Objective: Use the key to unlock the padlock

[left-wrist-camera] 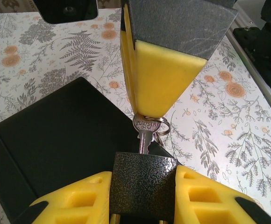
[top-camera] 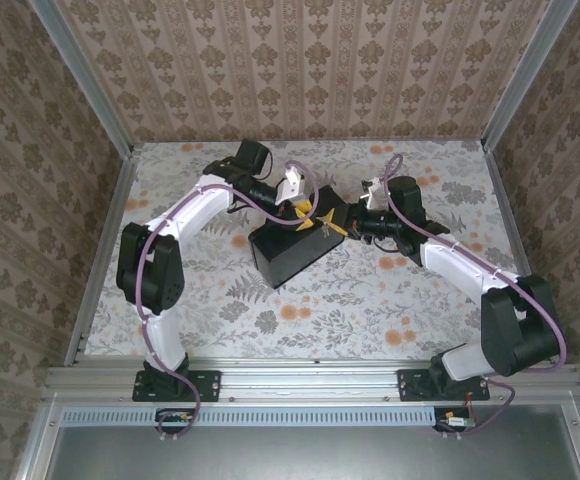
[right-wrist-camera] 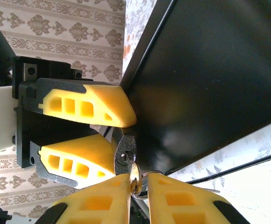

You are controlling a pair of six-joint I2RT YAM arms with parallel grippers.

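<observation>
**A:** Start from above. What's the count?

**B:** Two arms and one black box (top-camera: 285, 255). The box sits skewed near the middle of the flowered table (top-camera: 370, 310). The left gripper (top-camera: 300, 209) and right gripper (top-camera: 334, 225) meet nose to nose over the box's far corner. From here the small parts between them are too tiny to make out.

**A:** Room to move?

**B:** There's bare tabletop on every side of the box. Three wallpapered walls (top-camera: 300, 70) hem the table in, well apart from the grippers.

**A:** Left wrist camera?

**B:** One padlock (left-wrist-camera: 144, 179), dark and pebbled. It's clamped between the left gripper's two yellow fingers (left-wrist-camera: 74, 200), so that gripper is closed on it. One key (left-wrist-camera: 145, 135) stands with its blade in the padlock's top edge, carrying one key ring (left-wrist-camera: 163, 125). A yellow finger (left-wrist-camera: 159, 79) of the right gripper covers the key's head. The box's edge lies just behind the lock, with open table to the right as far as a metal rail (left-wrist-camera: 254, 70).

**A:** Right wrist camera?

**B:** Four yellow fingers, two for each gripper. The right gripper's pair (right-wrist-camera: 96, 205) is closing around the key's head with only a thin gap between them, but it isn't gripping the key yet. The left's pair holds the padlock just beside the box's corner. The box's dark wall crowds the upper right.
</observation>
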